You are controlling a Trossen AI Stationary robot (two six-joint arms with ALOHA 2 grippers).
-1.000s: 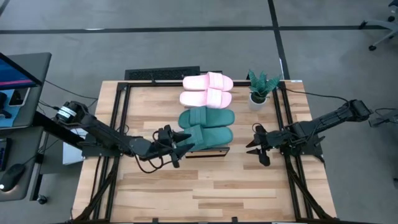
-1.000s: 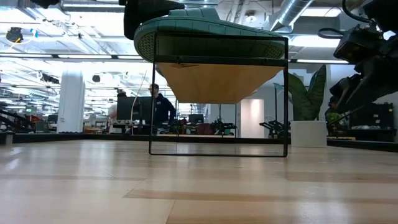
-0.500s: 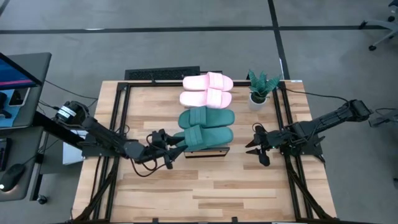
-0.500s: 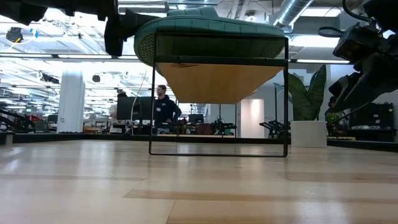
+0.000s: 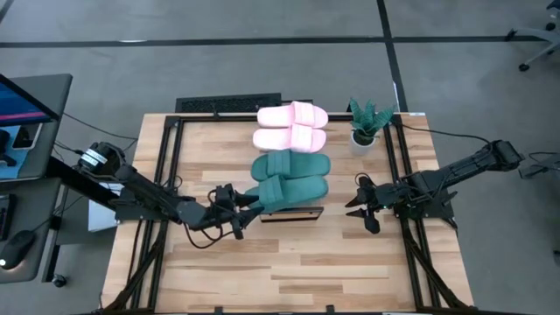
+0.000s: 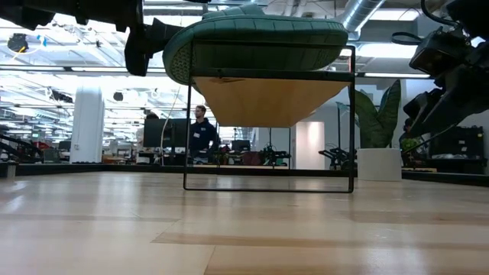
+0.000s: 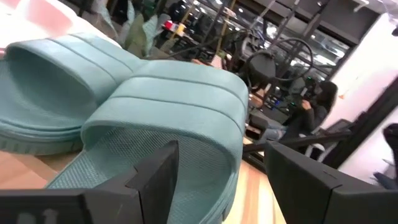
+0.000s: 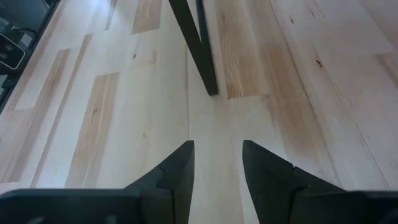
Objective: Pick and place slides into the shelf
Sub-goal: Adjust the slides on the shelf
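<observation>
My left hand (image 5: 248, 208) sits open, fingers spread and holding nothing, just beside the toe end of the nearest teal slide (image 5: 291, 189), which lies flat on the shelf (image 6: 269, 95) with its strap up. The hand was already open a moment ago. Beyond it along the shelf come the second teal slide (image 5: 290, 164) and the two pink slides (image 5: 291, 126), all four side by side (soft moulded foam, ribbed straps, pebbled footbeds). My right hand (image 5: 360, 206) waits on the shelf's far side, open and empty, above the pale wood-plank tabletop (image 5: 289, 262).
</observation>
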